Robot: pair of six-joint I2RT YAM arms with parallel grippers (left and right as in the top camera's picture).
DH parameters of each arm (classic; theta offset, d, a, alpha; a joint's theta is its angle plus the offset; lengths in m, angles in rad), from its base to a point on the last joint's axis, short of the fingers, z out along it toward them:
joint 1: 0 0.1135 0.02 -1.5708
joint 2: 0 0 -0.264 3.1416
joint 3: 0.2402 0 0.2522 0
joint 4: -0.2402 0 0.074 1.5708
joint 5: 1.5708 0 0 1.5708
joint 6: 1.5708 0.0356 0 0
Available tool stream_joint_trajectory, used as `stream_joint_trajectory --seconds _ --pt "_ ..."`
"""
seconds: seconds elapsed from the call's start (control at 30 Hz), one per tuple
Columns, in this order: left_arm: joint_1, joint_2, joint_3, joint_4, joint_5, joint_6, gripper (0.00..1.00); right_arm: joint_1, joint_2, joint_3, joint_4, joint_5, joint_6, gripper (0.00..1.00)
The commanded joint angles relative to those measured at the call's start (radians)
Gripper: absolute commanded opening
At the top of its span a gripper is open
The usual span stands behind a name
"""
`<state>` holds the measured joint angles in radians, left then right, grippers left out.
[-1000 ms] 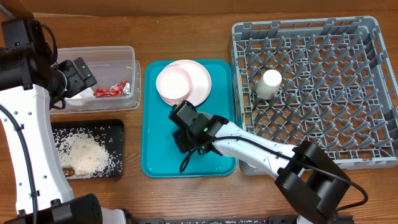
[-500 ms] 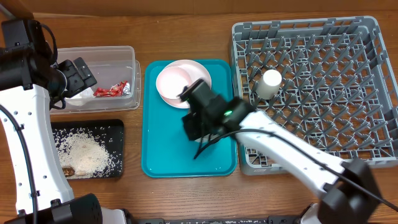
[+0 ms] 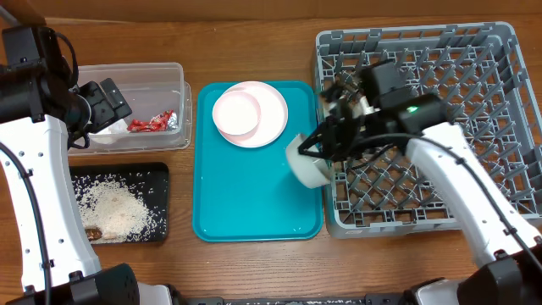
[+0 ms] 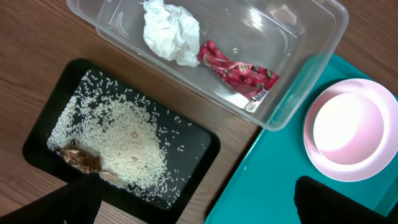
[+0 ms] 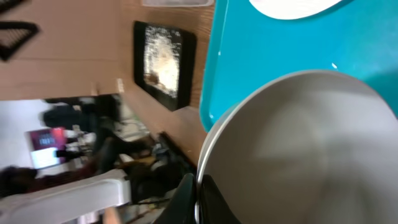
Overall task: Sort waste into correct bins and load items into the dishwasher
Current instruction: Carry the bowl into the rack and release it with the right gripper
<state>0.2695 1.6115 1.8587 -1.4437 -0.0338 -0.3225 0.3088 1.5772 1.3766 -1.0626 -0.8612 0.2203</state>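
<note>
My right gripper (image 3: 322, 147) is shut on the rim of a white bowl (image 3: 308, 163) and holds it tilted above the seam between the teal tray (image 3: 254, 212) and the grey dish rack (image 3: 440, 119). In the right wrist view the bowl (image 5: 298, 149) fills the lower right of the frame, with the fingers (image 5: 208, 202) pinching its rim. My left gripper (image 3: 103, 103) is open and empty over the clear tub (image 3: 169, 80). The tub holds a white tissue (image 4: 171, 31) and a red wrapper (image 4: 239, 68). Rice (image 4: 124, 146) and brown scraps (image 4: 81, 158) lie in the black tray (image 4: 205, 146). No chopsticks show.
A pink bowl (image 3: 237, 113) lies on a pink plate (image 3: 273, 110) at the back of the teal tray. A small white cup (image 3: 364, 107) stands in the rack's left part, partly hidden by my right arm. The rack's upright pegs fill the right side.
My right gripper has lifted the bowl off the teal tray and carried it right to the rack's left edge. The left arm has not moved.
</note>
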Motion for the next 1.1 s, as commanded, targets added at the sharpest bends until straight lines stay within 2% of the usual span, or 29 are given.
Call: stream_joint_trajectory --seconds 0.0,0.2,0.47,0.57,0.77,1.07 --pt "0.005 0.005 0.0 0.001 0.007 -0.014 1.0 -0.097 -0.023 0.024 -0.038 -0.175 -0.109 0.04" --pt "0.005 0.005 0.0 0.001 0.007 -0.014 1.0 -0.254 -0.023 -0.009 -0.106 -0.22 -0.196 0.04" --pt "0.005 0.005 0.0 0.001 0.007 -0.014 1.0 -0.4 -0.023 -0.128 -0.101 -0.373 -0.256 0.04" --pt "0.005 0.005 0.0 0.001 0.007 -0.014 1.0 -0.432 -0.023 -0.179 -0.078 -0.41 -0.263 0.04" --pt "0.005 0.005 0.0 0.001 0.007 -0.014 1.0 -0.5 -0.023 -0.32 0.037 -0.604 -0.262 0.04" --pt "0.005 0.005 0.0 0.001 0.007 -0.014 1.0 -0.58 -0.023 -0.431 0.108 -0.588 -0.274 0.04"
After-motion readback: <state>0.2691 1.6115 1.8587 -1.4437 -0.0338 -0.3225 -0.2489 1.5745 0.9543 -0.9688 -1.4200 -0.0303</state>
